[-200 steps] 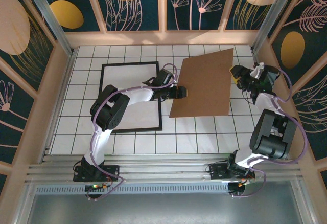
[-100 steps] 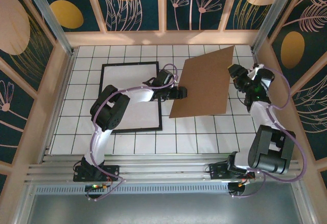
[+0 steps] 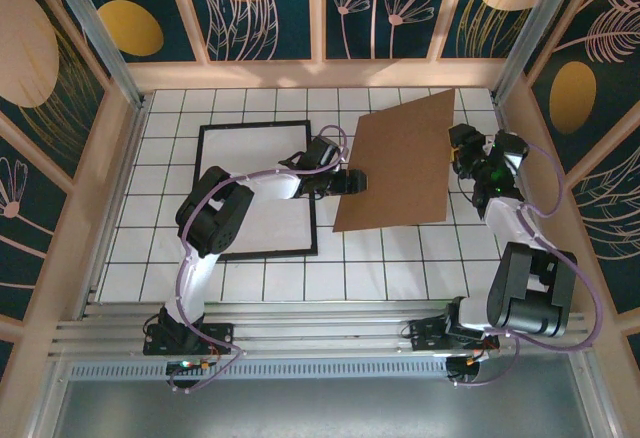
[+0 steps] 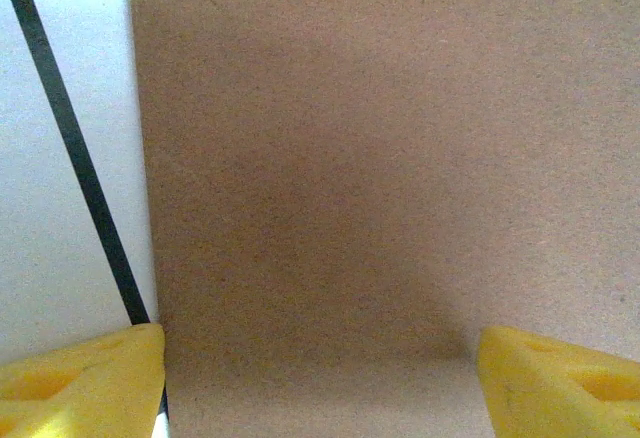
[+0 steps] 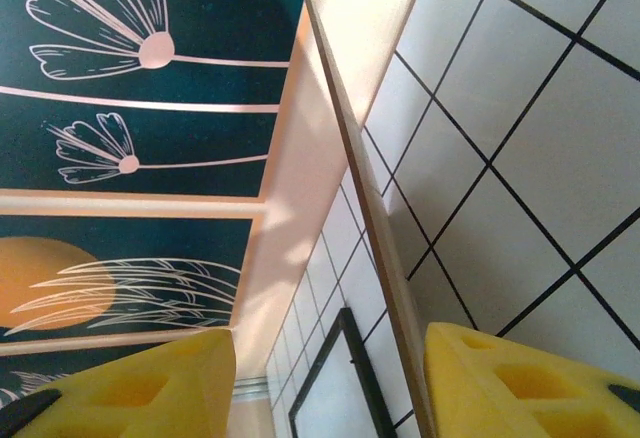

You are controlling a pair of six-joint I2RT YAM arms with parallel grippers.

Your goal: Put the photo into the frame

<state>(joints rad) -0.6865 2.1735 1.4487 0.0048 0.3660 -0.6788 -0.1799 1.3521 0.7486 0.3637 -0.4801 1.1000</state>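
Right gripper (image 3: 462,154) is sitting closer against the brown board (image 3: 400,163) than before, jaws apart astride its edge; left gripper (image 3: 350,180) is spreading wide over it. The frame (image 3: 255,125) is lying flat at left, long axis pointing away.

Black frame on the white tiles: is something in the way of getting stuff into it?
Yes. The white left arm stretches over the right side of the thin black rectangular frame. The flat brown board hangs to its right, off the frame.

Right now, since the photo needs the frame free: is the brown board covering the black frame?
No, the brown board sits right of the frame, tile showing between.
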